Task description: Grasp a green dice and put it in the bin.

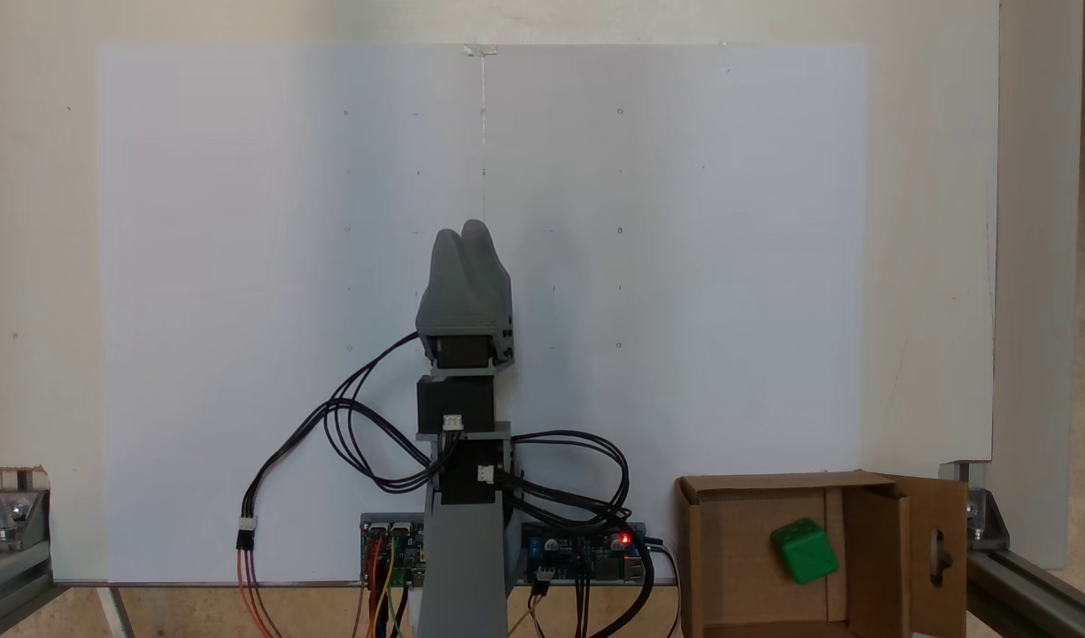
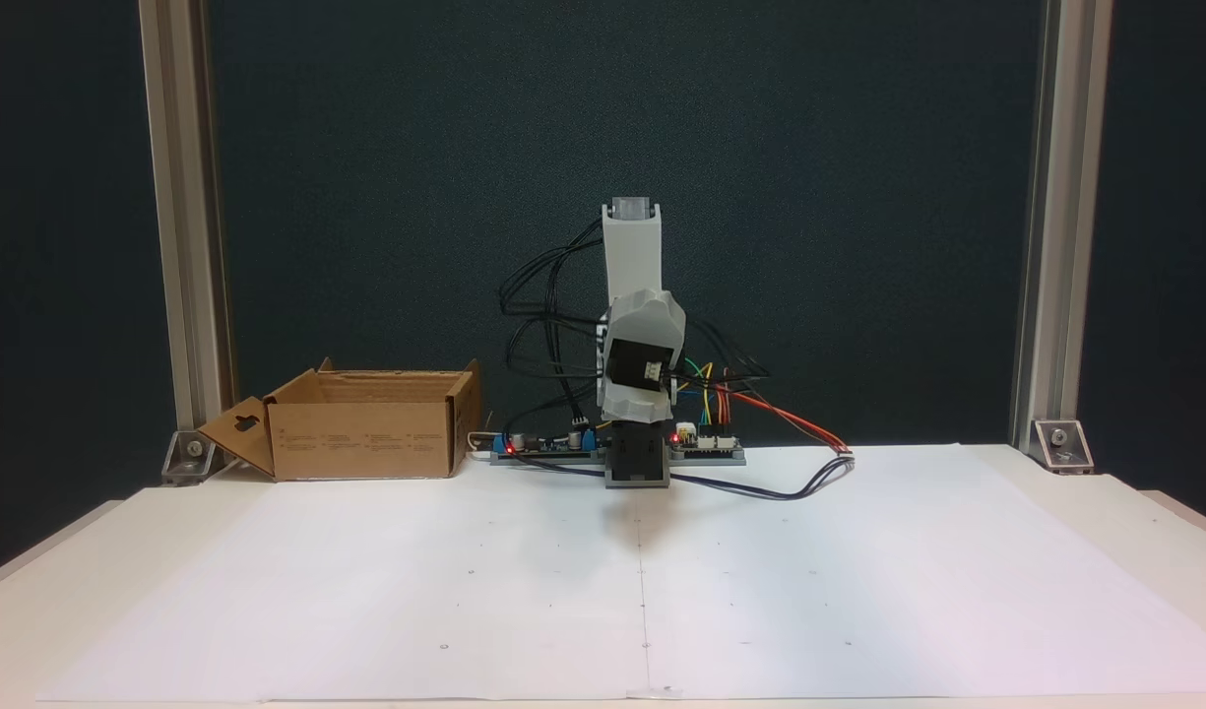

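We see the worktop covered by white paper sheets, with the grey arm folded at its middle. The cardboard bin (one flap has a keyhole cutout) stands open just beside the arm's circuit boards. The pincer sits partly open and empty, tips slightly apart. The green dice lies tilted inside the bin.

The arm stood folded upright at the back of the counter, its claw held up off the surface; whether the jaws were parted could not be told. The bin sat well to the left, one flap with a cutout hanging outward. White paper covered the counter.
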